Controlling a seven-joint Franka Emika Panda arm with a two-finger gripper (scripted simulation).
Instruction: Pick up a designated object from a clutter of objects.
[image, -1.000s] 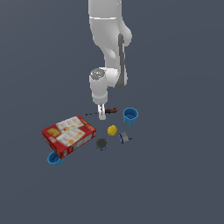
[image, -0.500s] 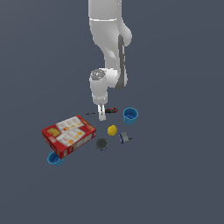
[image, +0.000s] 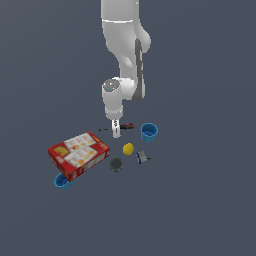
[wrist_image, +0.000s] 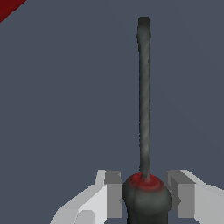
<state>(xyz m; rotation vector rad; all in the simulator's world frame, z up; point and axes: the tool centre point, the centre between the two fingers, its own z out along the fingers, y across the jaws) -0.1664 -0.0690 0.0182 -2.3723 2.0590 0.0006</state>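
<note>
The designated object, a slim screwdriver (image: 127, 126) with a red-and-black handle, lies on the floor among the clutter of objects. Its thin dark shaft (wrist_image: 144, 100) points away from the handle toward the red cracker box (image: 79, 154). My gripper (image: 116, 133) is down at floor level over the screwdriver. In the wrist view my gripper (wrist_image: 146, 197) has one finger on each side of the handle and both fingers press against it. The fingers hide the middle of the screwdriver in the exterior view.
A blue cup (image: 149, 132) stands just to the exterior view's right of the gripper. A yellow ball (image: 128, 148), a blue-grey piece (image: 141, 157) and a dark round can (image: 116, 163) lie nearer the camera. A second blue cup (image: 62, 181) sits by the box's near corner.
</note>
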